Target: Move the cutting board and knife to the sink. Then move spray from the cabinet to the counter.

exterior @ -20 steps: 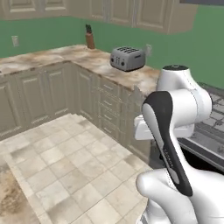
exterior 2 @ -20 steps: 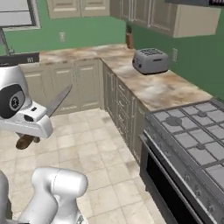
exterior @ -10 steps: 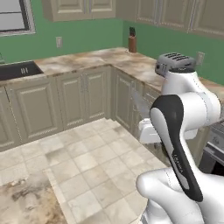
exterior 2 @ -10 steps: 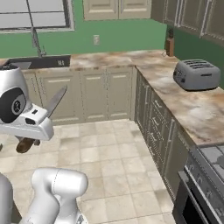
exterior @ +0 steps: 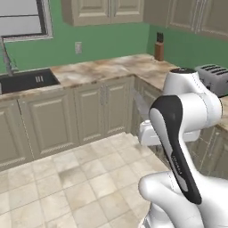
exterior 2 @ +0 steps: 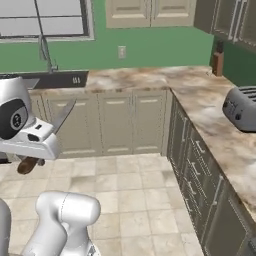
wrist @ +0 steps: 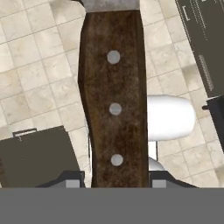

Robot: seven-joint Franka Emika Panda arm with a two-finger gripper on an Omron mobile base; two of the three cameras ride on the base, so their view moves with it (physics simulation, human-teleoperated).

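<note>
**Knife in hand, sink off to the arm's left**

Knife [exterior 2: 50, 132] sits clamped between the fingers [wrist: 113, 186], partly closed on its dark brown handle. Hand view shows the riveted handle running straight up from between the two tips, so the knife's long axis runs along the gripper's own axis, blade leading away from the hand. Right base view agrees: grey blade points up and away from the white hand, handle butt pokes out below it near the floor side.

Sink [exterior: 26, 80] is set into the bench [exterior: 111, 69] under the window, upper left of the left base view, faucet [exterior 2: 44, 47] rising behind it. Arm holds the knife over the floor tiles, well apart from the basin, which lies ahead and to the robot's left. Judgement: the coming move turns on that offset, so base or arm needs to close toward the left before any lowering (blade tip goes in first if the hand keeps this pose, so watch the faucet and basin rim).

Toaster [exterior 2: 242, 107] and knife block [exterior: 159, 50] stand on the right run of the bench, clear of that path. Cutting board can't be made out in the basin from here; too dark and small to tell.

Grip looks firm and centred on the handle.
</note>
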